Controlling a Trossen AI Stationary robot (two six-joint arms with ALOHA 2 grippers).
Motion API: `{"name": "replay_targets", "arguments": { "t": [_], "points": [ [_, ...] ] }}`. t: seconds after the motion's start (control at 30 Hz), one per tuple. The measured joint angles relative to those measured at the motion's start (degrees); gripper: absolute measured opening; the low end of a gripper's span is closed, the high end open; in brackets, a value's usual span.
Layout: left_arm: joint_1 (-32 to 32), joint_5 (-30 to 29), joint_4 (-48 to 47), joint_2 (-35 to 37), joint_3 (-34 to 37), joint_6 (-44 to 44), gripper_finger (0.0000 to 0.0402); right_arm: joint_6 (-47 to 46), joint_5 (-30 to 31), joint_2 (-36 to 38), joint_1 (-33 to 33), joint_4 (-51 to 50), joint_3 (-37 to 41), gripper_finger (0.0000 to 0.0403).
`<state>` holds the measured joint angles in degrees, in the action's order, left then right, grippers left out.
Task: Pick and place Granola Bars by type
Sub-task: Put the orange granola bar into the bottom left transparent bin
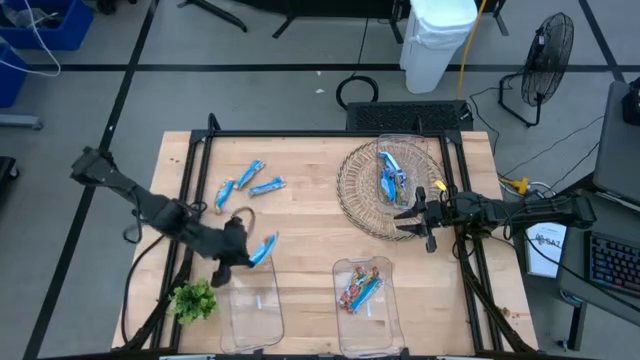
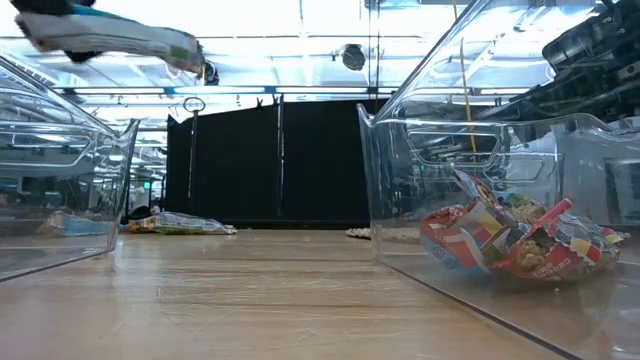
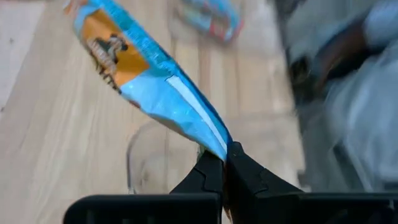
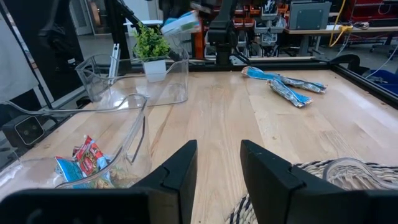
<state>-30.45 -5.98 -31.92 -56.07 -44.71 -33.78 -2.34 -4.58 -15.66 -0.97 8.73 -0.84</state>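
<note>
My left gripper (image 1: 244, 256) is shut on a bright blue granola bar (image 1: 263, 249) and hovers just beyond the far edge of the left clear bin (image 1: 255, 308). In the low view that bar (image 2: 110, 40) is high in the air. Three more blue bars (image 1: 247, 180) lie flat on the wood at the far left. The right clear bin (image 1: 385, 310) has multicoloured bars (image 1: 360, 290) lying on its floor. My right gripper (image 1: 404, 222) is open and empty at the near right edge of the wicker basket (image 1: 360, 190), which holds blue bars (image 1: 391, 176). My left gripper pinches the blue bar by the crimped end of its wrapper (image 3: 214, 142) between its two fingers (image 3: 249, 171). The bar runs straight out from the fingertips, along them, its far end (image 3: 93, 25) free. It is lifted clear of the table.
A green leafy sprig in a small pot (image 1: 194, 299) stands beside the left bin's left side. Black rails (image 1: 300, 133) frame the tabletop. Bare wood (image 1: 310, 230) lies between the bins, the basket and the loose bars.
</note>
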Motion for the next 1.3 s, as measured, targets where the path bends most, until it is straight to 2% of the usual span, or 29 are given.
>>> {"name": "replay_targets", "arguments": {
  "t": [0.1,0.2,0.33,0.57,0.77,0.9,1.1,1.3],
  "points": [
    [-1.73,-0.04,-8.87,-7.51,-8.69,-1.96,0.0005,0.02,0.01,0.00,0.01,0.00,0.00,0.0114],
    [-3.03,-0.01,-16.24,-13.82,-14.69,-9.76,0.0005,0.02,0.00,0.00,0.00,0.00,0.00,0.0114],
    [-5.34,1.14,-18.34,-20.13,-19.42,-20.33,0.0005,0.02,0.01,0.00,0.00,0.00,0.00,0.0114],
    [-11.36,1.56,-18.37,-28.05,-23.76,-35.20,0.0005,0.02,0.01,0.00,0.01,0.00,0.00,0.0114],
    [-15.45,1.24,-19.51,-31.25,-24.22,-51.58,0.0005,0.02,0.00,0.00,0.02,0.00,0.00,0.0114],
    [-16.47,2.45,-20.89,-33.02,-24.22,-59.11,0.0005,0.02,0.00,0.00,0.00,0.00,0.00,0.0114],
    [-16.54,4.73,-21.10,-34.62,-24.22,-60.80,0.0009,0.02,0.00,0.00,0.01,0.00,0.00,0.0114],
    [-16.50,4.44,-21.12,-34.69,-24.22,-60.55,0.0006,0.02,0.00,0.00,0.00,0.02,0.00,0.0114]
  ]
}}
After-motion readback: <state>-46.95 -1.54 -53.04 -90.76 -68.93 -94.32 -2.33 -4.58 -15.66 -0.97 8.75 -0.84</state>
